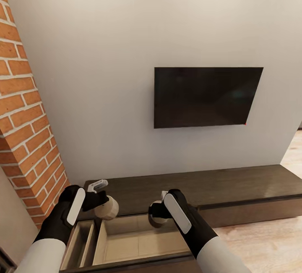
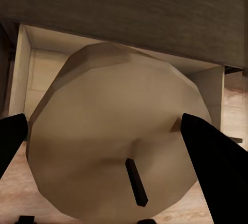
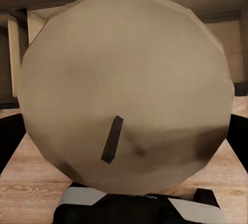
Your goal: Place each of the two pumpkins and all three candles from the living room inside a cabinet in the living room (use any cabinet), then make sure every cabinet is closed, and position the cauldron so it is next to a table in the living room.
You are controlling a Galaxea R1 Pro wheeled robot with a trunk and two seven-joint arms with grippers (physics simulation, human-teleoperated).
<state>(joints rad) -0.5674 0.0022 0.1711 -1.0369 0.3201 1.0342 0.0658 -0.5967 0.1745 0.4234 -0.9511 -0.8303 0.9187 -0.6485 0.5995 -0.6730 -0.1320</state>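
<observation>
My left gripper (image 1: 105, 204) is shut on a beige candle (image 1: 110, 208), held just above the back left of an open drawer (image 1: 138, 239) of the long dark-brown cabinet (image 1: 218, 185). In the left wrist view the candle's flat top (image 2: 103, 131) and wick face the camera between the black fingers (image 2: 217, 162). My right gripper (image 1: 157, 216) is shut on a second candle (image 1: 156, 221) over the drawer's back right; its round top (image 3: 124, 79) sits between the fingers (image 3: 8, 141). The drawer's pale wood inside looks bare. The pumpkins and the cauldron are out of view.
A black TV (image 1: 205, 96) hangs on the pale wall above the cabinet. A red brick wall (image 1: 25, 138) stands close on the left. Light wood floor (image 1: 264, 239) spreads to the right of the drawer.
</observation>
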